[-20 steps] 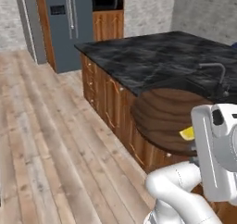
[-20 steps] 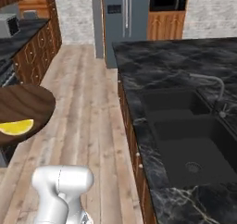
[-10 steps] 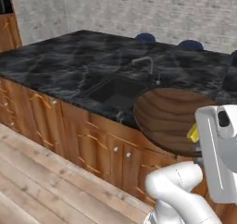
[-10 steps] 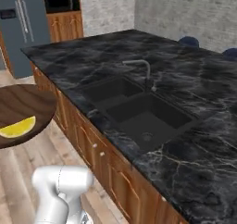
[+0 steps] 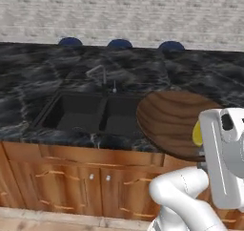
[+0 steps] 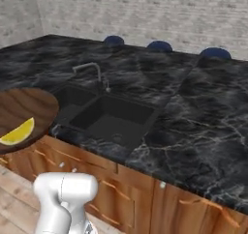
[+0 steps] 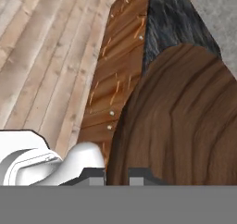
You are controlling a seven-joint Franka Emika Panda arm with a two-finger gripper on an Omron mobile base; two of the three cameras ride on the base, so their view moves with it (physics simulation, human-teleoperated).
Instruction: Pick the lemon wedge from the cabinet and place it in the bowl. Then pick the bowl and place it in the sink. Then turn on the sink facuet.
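I see the dark wooden bowl (image 5: pixel 176 122) held level beside the black two-basin sink (image 5: pixel 86 113), the lemon wedge (image 6: pixel 18 132) lying inside it, the faucet (image 5: pixel 99 74) behind.

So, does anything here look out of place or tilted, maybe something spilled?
Nothing stands out. The bowl is held about level in front of the counter, with the lemon wedge lying inside it. The sink and the faucet look intact, and no spill is visible.

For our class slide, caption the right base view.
Yellow lemon wedge in dark wooden bowl, held beside black two-basin sink.
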